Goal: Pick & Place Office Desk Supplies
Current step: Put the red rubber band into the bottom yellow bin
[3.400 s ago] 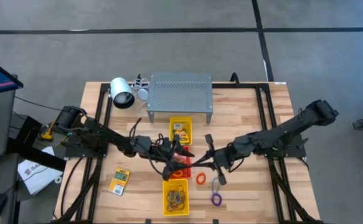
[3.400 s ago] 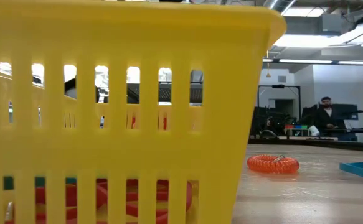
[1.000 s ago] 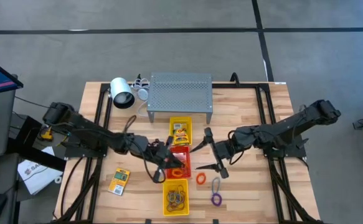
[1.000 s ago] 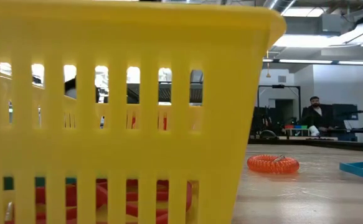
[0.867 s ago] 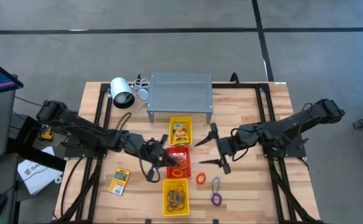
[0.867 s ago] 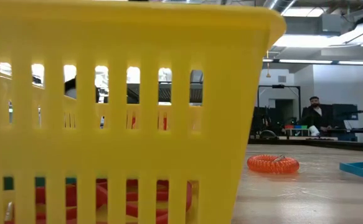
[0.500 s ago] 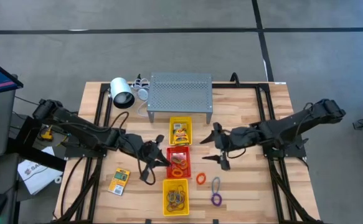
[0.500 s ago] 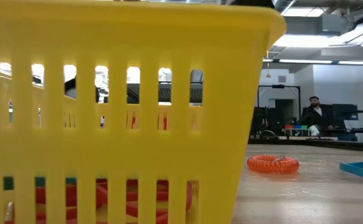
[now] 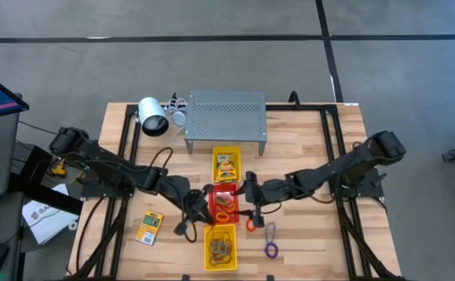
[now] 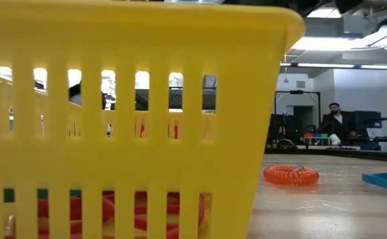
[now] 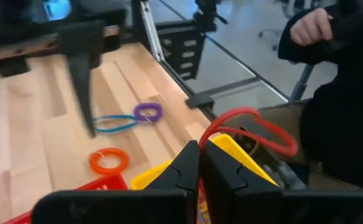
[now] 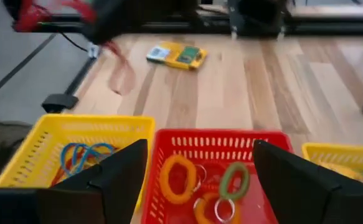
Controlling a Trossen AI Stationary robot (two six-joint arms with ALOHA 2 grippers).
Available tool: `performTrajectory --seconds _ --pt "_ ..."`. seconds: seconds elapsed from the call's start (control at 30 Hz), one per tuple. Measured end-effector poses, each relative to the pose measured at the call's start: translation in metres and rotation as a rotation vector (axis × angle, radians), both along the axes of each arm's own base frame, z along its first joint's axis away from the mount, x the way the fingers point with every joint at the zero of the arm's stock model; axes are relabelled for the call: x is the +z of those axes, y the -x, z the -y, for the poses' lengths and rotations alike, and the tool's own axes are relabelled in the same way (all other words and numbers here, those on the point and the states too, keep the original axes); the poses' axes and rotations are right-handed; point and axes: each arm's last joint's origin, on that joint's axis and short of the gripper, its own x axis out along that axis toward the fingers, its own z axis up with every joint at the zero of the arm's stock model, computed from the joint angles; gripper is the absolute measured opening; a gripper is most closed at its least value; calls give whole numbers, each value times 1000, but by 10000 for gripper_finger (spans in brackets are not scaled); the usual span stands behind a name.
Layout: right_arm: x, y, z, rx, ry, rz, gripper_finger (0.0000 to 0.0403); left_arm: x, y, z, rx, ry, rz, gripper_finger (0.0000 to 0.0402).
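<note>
My left gripper [image 11: 199, 144] is shut on a thin red rubber band [image 11: 251, 116]. It hangs by the left edge of the near yellow tray [image 9: 221, 247]. My right gripper [image 12: 200, 146] stands open over the right edge of the red tray [image 9: 225, 204], touching nothing. The red tray holds orange and green rings [image 12: 176, 179]. Blue and orange bands [image 12: 84, 155] lie in the near yellow tray. A card packet [image 9: 150, 226] lies flat on the table at the near left. An orange ring [image 9: 251, 225] and a purple ring [image 9: 271, 250] lie on the table to the trays' right. My left gripper pinches the red rubber band at one spot of its loop [image 11: 207, 138] between its two shut fingertips. The rest of the loop stands out beyond the fingers. In the right wrist view the band [image 12: 116, 70] hangs clear of the table.
A far yellow tray [image 9: 227, 165] with card packets stands behind the red tray. A grey perforated stand [image 9: 225, 117] and a white cylinder [image 9: 152, 117] are at the back. Bare wood lies at the near left and the right. A person sits far behind the table [image 10: 336, 123].
My left gripper has drawn back off the red tray toward the table's left, then gone toward the near edge, and is now shut. My right gripper, now open, has gone toward the table's left and reached the red tray's right edge.
</note>
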Motion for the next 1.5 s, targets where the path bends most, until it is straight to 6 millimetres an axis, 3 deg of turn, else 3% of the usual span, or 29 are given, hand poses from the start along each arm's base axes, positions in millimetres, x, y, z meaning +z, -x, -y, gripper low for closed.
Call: performTrajectory --seconds 0.27,0.4,0.63,1.07,1.5 --pt "-20 -10 -10 -90 -8 22 286 -1 4 7 -68 -77 26 4" --pt "-9 -12 -23 -91 37 176 286 -4 3 5 -78 -122 31 2" --pt "-1 -1 -40 -199 104 232 286 -15 -5 4 -101 -198 32 4" --pt "39 43 -76 -352 221 364 286 -44 -44 21 -235 -269 -116 3" --pt "38 48 -83 -362 198 363 286 -71 -65 52 -282 -270 -180 5"
